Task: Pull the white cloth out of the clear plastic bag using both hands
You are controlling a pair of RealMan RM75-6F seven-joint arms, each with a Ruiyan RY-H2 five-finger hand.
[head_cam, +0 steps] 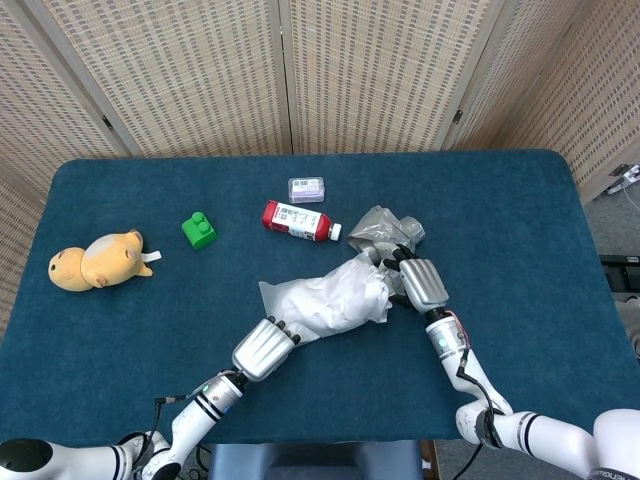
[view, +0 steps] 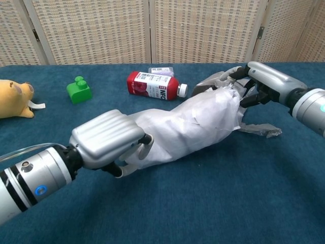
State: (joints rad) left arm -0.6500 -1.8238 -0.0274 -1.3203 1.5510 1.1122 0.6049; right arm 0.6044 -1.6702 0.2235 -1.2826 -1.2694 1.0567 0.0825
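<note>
From the head view, a crumpled white cloth (head_cam: 330,303) is seen mid-table, gripped by the ribbed metal left hand (head_cam: 265,347). The right hand (head_cam: 418,280) grips wrinkled clear bag (head_cam: 388,229). From the chest view, fingertips are visible.

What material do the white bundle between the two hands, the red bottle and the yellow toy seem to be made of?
White bundle: looks like soft cloth inside thin clear plastic film, creased and faintly glossy.
Red bottle: probably plastic, with a printed label and a white cap.
Yellow toy: seemingly plush fabric, matte, rounded, with a small white tag.
</note>
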